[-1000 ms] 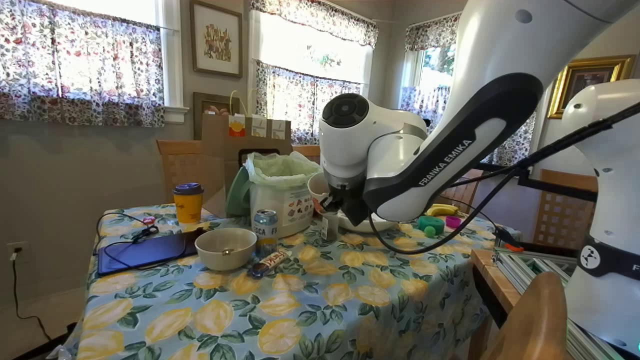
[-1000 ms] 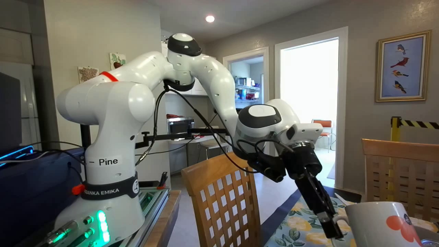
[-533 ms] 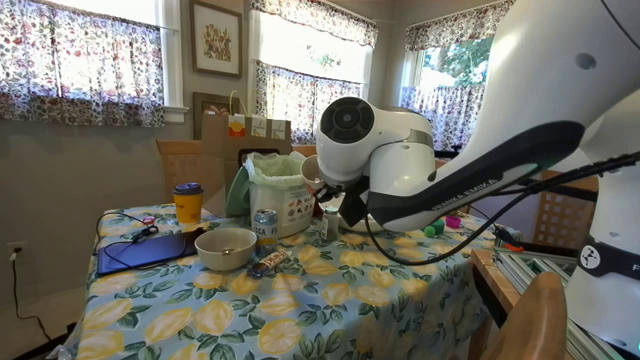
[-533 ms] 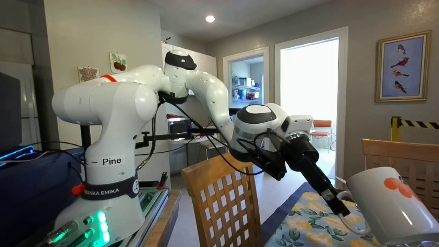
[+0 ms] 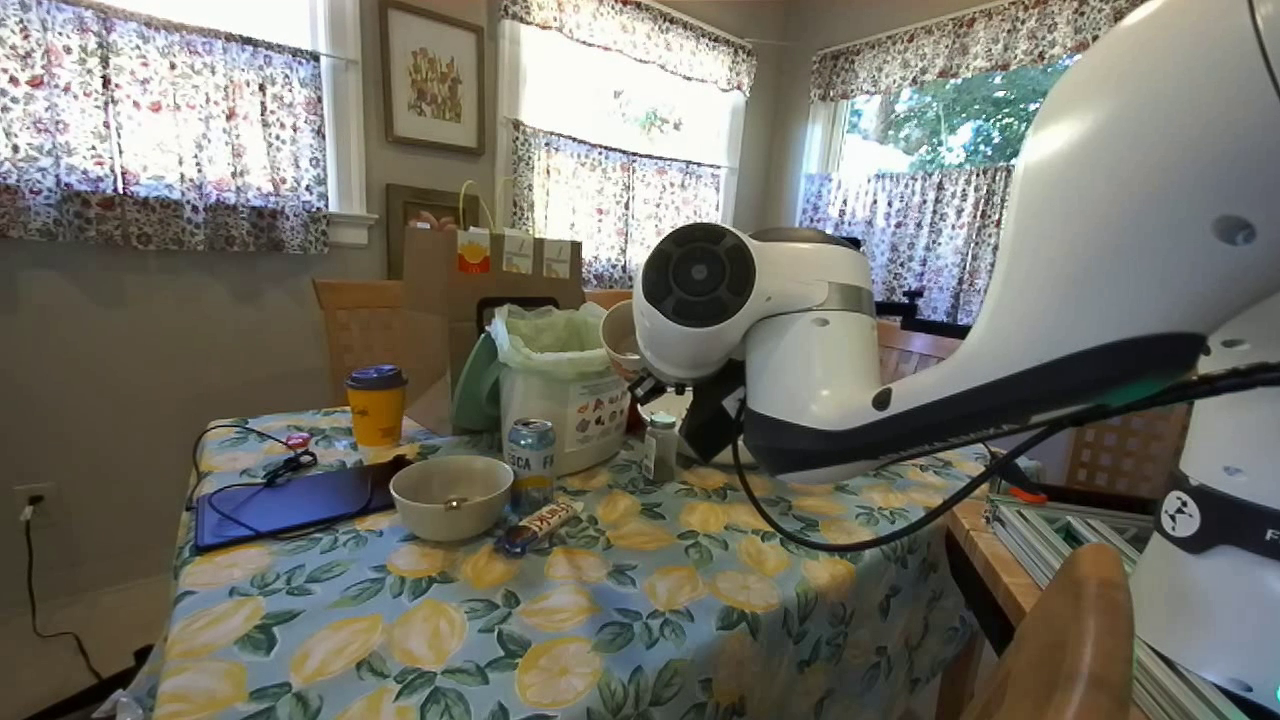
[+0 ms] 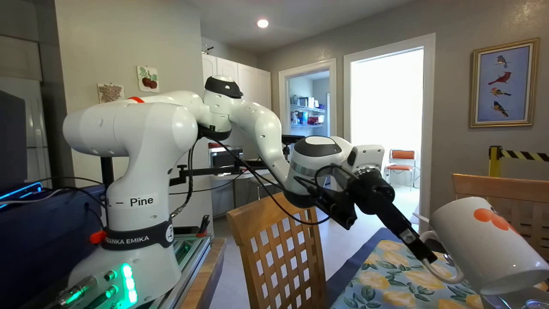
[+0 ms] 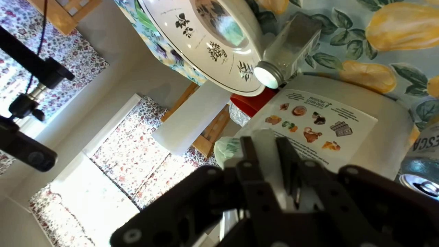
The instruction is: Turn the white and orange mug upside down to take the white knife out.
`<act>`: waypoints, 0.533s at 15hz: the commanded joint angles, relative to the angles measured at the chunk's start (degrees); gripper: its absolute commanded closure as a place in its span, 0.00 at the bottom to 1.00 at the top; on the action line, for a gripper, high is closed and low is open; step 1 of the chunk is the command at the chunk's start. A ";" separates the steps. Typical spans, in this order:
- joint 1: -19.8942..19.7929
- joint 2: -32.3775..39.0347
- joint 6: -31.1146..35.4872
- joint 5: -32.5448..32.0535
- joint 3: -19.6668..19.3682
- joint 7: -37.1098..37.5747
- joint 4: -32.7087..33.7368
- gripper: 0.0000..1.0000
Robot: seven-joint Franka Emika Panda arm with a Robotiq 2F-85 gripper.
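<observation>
The white and orange mug [image 6: 484, 246] is held in the air, tilted, with its base toward the lower right in an exterior view. In an exterior view its open rim [image 5: 618, 330] shows beside the tub. My gripper [image 6: 429, 257] is shut on the mug's handle. In the wrist view the pale handle [image 7: 269, 154] lies between the two fingers of the gripper [image 7: 265, 144]. The white knife [image 6: 421, 217] shows only as a short white piece sticking out past the mug's rim; the rest is hidden by the mug. I cannot make the knife out in the wrist view.
The pale-green tub [image 5: 575, 420] stands close beside the mug. A glass shaker [image 5: 660, 450] stands under the gripper, near a white dish [image 7: 188, 31] with plant pictures. A can [image 5: 531, 465], a grey bowl [image 5: 450, 510] and a chocolate bar [image 5: 540, 528] are nearer the table's front.
The mug has gone up and tipped from nearly upright, its rim leaning toward the robot and its base swinging outward. The gripper kept its hold on the handle. The arm's forearm has lowered.
</observation>
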 commanded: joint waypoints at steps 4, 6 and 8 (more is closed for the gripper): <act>0.66 -0.19 -0.13 1.87 -0.85 -0.09 -1.14 0.95; 0.70 -0.21 -0.22 1.98 -0.88 -0.07 -1.21 0.95; 0.67 -0.37 -0.29 2.00 -0.91 -0.18 -1.21 0.95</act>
